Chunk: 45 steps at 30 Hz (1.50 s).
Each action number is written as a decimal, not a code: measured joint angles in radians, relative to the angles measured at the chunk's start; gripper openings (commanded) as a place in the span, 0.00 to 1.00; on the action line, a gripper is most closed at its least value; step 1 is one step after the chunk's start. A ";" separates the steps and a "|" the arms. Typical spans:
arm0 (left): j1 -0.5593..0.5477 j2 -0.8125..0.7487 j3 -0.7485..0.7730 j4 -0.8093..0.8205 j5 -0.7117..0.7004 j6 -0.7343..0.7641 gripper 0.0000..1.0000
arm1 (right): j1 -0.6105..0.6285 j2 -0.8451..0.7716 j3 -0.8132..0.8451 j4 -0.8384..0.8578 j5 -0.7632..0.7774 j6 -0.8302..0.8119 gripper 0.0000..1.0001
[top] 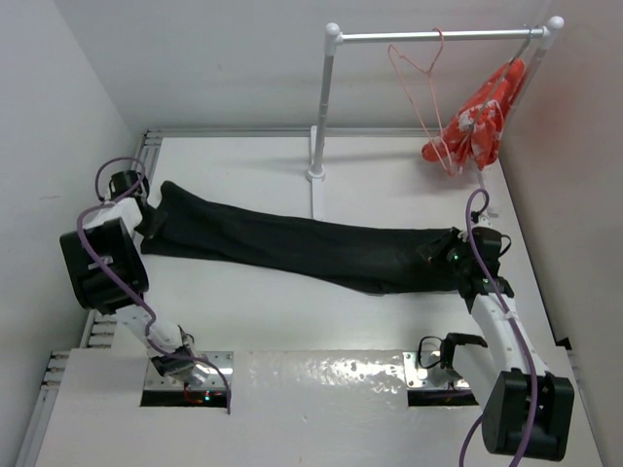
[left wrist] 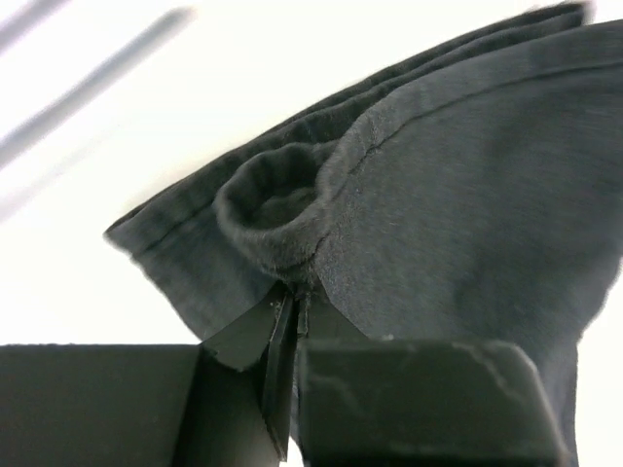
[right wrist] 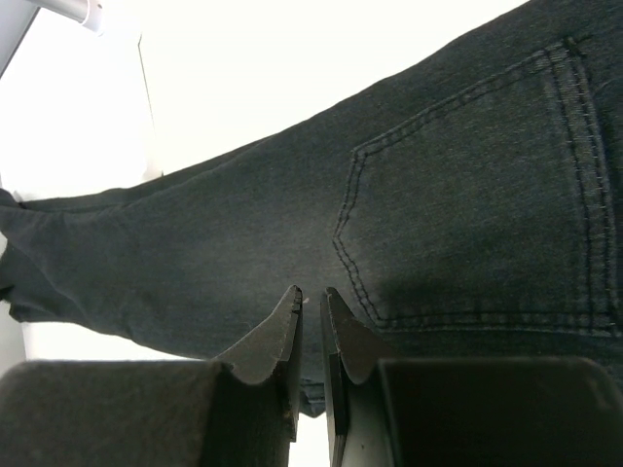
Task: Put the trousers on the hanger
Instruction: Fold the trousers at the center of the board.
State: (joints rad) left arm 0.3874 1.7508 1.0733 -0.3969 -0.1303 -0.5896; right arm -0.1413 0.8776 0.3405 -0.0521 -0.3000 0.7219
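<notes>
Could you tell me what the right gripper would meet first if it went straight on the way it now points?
The trousers: the right gripper points at their dark fabric beside the back pocket, seemingly a little above it, though depth is unclear.

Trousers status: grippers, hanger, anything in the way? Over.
Left gripper shut on cuff end of long black fabric trousers, right gripper shut and empty above waist end. Trousers stretched across table; thin pale-pink wire hanger empty on rail. Orange-red bundle hangs beside it.
</notes>
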 measured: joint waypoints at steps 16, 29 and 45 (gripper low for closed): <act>0.020 -0.048 -0.043 -0.019 -0.031 0.017 0.57 | 0.000 -0.001 0.000 -0.001 0.003 -0.001 0.13; 0.027 -0.029 -0.106 0.035 0.045 -0.041 0.61 | 0.000 -0.035 0.000 -0.024 0.061 -0.004 0.29; 0.035 -0.047 -0.169 0.139 0.031 -0.124 0.00 | -0.026 -0.085 -0.004 -0.112 0.422 0.058 0.84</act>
State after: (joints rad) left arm 0.4221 1.7042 0.9043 -0.2577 -0.0994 -0.7132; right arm -0.1677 0.7925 0.3363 -0.1638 0.1223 0.7799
